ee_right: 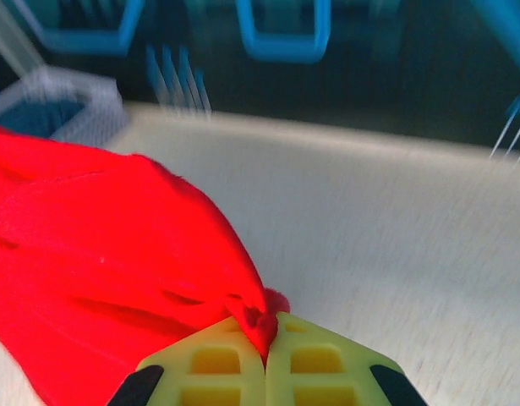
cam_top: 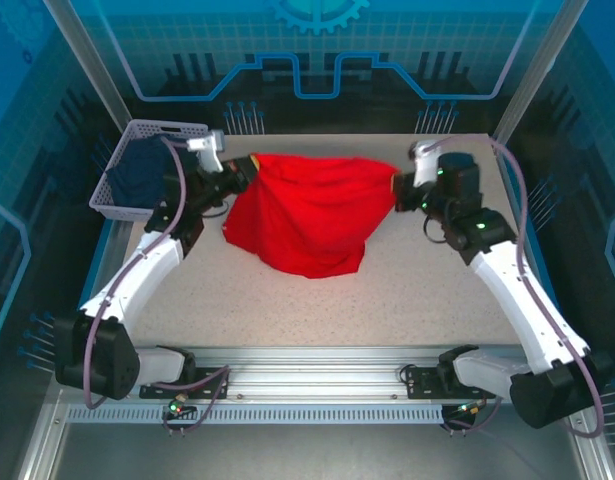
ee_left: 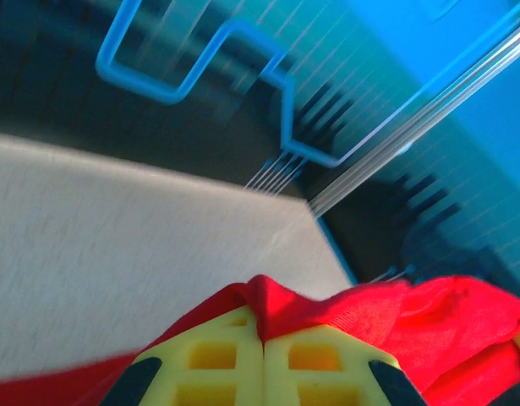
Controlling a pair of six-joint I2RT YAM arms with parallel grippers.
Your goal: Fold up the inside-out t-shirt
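**Desk:** What does the overhead view show?

**Photographer:** A speckled beige table (cam_top: 427, 290) boxed in by blue printed panels (cam_top: 317, 60). The red t-shirt (cam_top: 312, 215) is slung between two white arms toward the table's far side. Its top edge is pulled taut and the rest sags in a rounded pouch toward the tabletop. I cannot tell whether it touches. The left arm (cam_top: 152, 265) climbs from its base at the near left and leans forward, and the left gripper (cam_top: 249, 168) is clamped on the shirt's left corner. The right arm (cam_top: 517, 285) angles inward from the near right, with the right gripper (cam_top: 397, 188) pinched on the opposite corner. A pale basket (cam_top: 137, 135) holding a navy garment (cam_top: 137, 172) sits at the far left corner, close beside the left wrist.

**Desk:** And the left wrist camera?

**Photographer:** The view is tilted, so the table's edge slants across it. The yellow fingers (ee_left: 213, 364) are pressed together with a ridge of red cloth caught in the seam between them. More of the shirt bunches off to the right.

**Desk:** And the right wrist?

**Photographer:** It matches. Its yellow fingers (ee_right: 209, 364) meet on a small knot of red fabric. The shirt drapes away to the left over the table, and the basket is a blur at upper left.
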